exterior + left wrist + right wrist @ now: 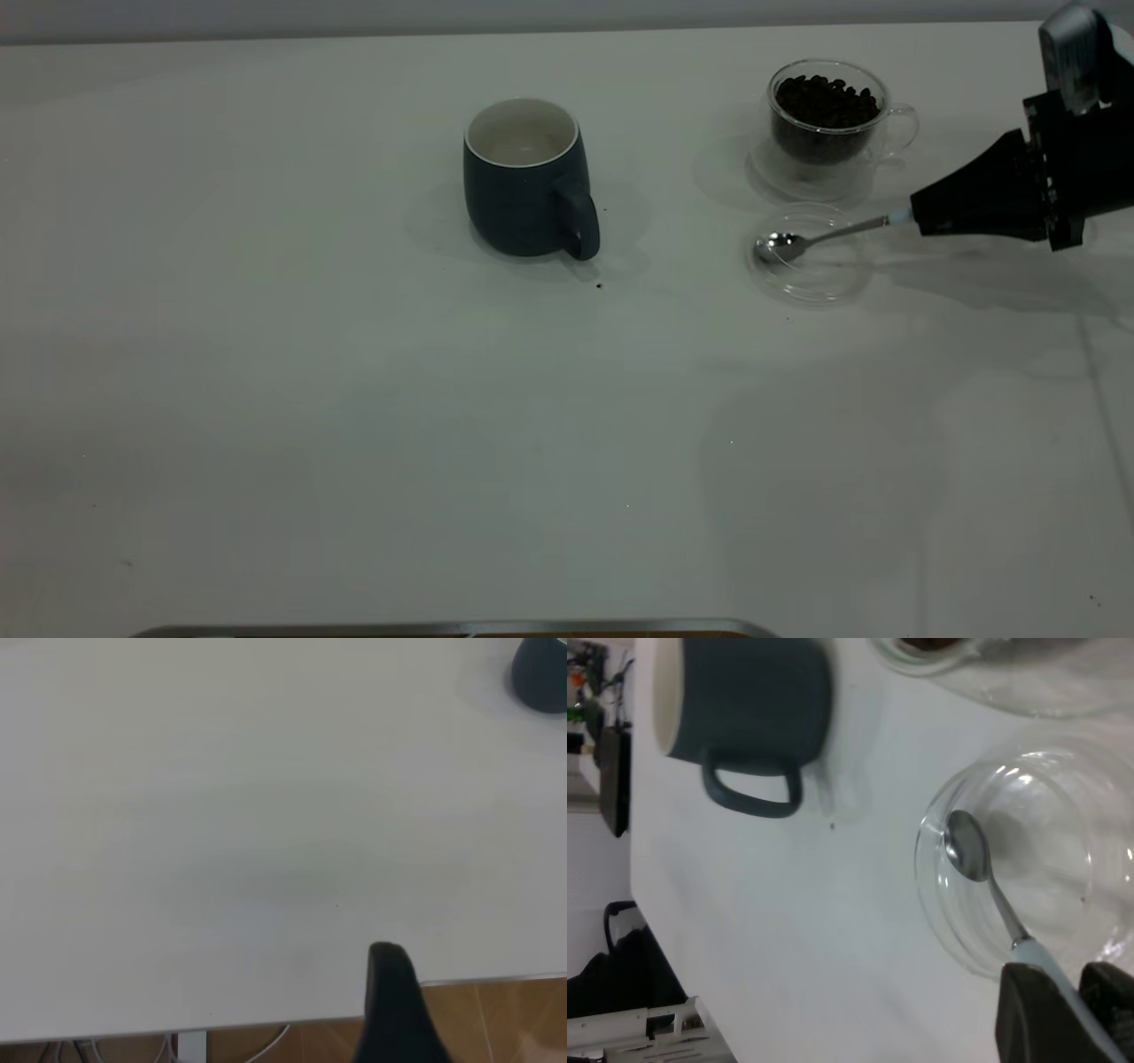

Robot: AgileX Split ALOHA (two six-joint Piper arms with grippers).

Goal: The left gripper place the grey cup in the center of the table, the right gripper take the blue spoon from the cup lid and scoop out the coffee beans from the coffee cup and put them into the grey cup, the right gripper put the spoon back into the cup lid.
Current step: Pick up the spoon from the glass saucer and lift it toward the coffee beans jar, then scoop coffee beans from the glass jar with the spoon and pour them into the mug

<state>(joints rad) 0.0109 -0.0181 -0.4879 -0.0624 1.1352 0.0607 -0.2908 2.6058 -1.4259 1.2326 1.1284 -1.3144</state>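
One right end effector (917, 215) low, near-level, pinching blue spoon (819, 237) handle.

No text, label, brand, number or sign can be read anywhere: the grey cup (528, 180), the coffee cup (828, 117), the cup lid (811, 257), the blue spoon (819, 238) and the table (354, 425) are all unmarked.
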